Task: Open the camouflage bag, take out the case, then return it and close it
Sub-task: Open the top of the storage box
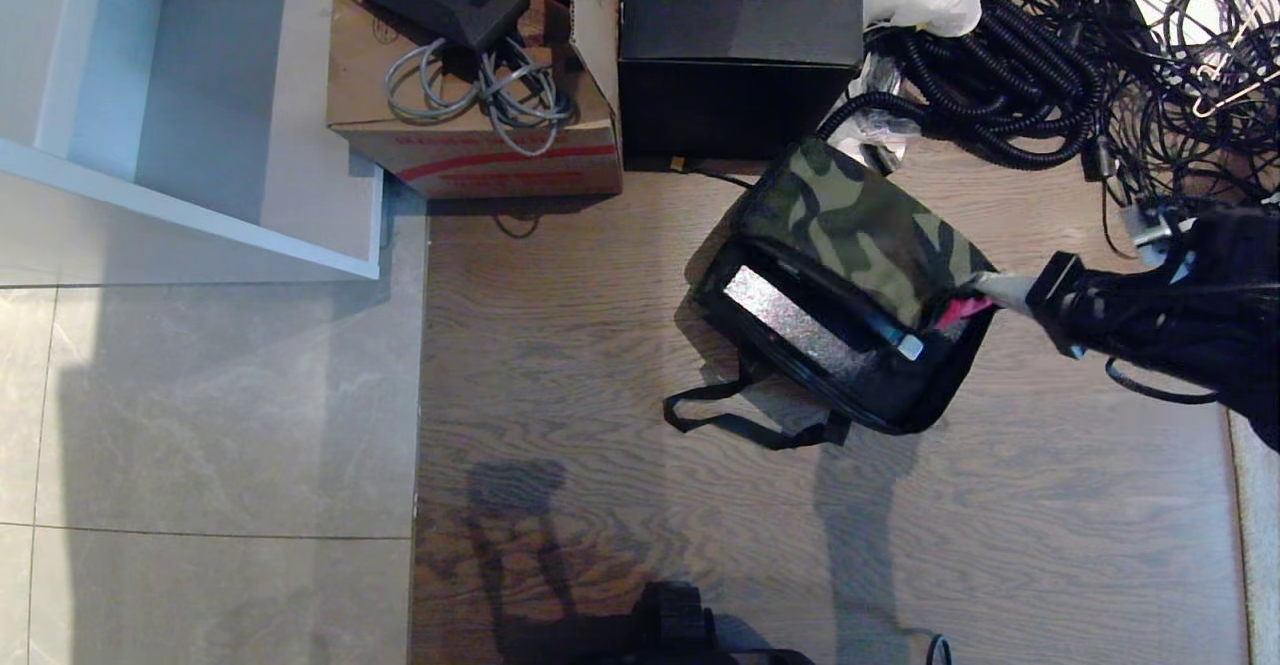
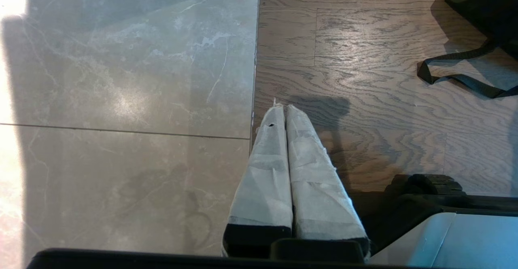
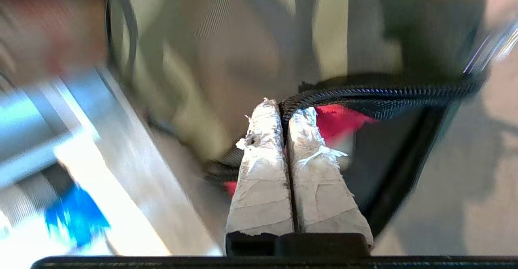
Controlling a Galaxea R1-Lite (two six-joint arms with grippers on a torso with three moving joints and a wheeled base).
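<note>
Wooden floor point(image 1: 600, 365) is where your camouflage bag point(image 1: 860, 220) sits, next to grey tiles point(image 1: 200, 425). Behind the bag you can see a brown cardboard box point(image 1: 480, 135) with a charger and cords on it, a big black box point(image 1: 740, 45), and a pile of black cables point(image 1: 1010, 75).

Your bag is part open. Its lid is lifted at one side, so the red lining point(image 1: 958, 310) peeks out near the corner. Inside the bag lies the case point(image 1: 800, 323), with its sparkly top showing through the gap. It is not out of the bag. A black strap point(image 1: 740, 415) trails on the floor in front.

Your right gripper point(image 1: 992, 285) reaches in from the right side to the lid's corner. Its two taped fingers point(image 3: 263, 155) are pressed together and pinch the black zipper edge point(image 3: 364, 95) of the lid. I think it holds there because the edge is a thin, firm place to grab and move the lid.

Your left gripper point(image 2: 283, 111) is parked low over the floor, well away from the bag. Its fingers are pressed together and hold nothing.
</note>
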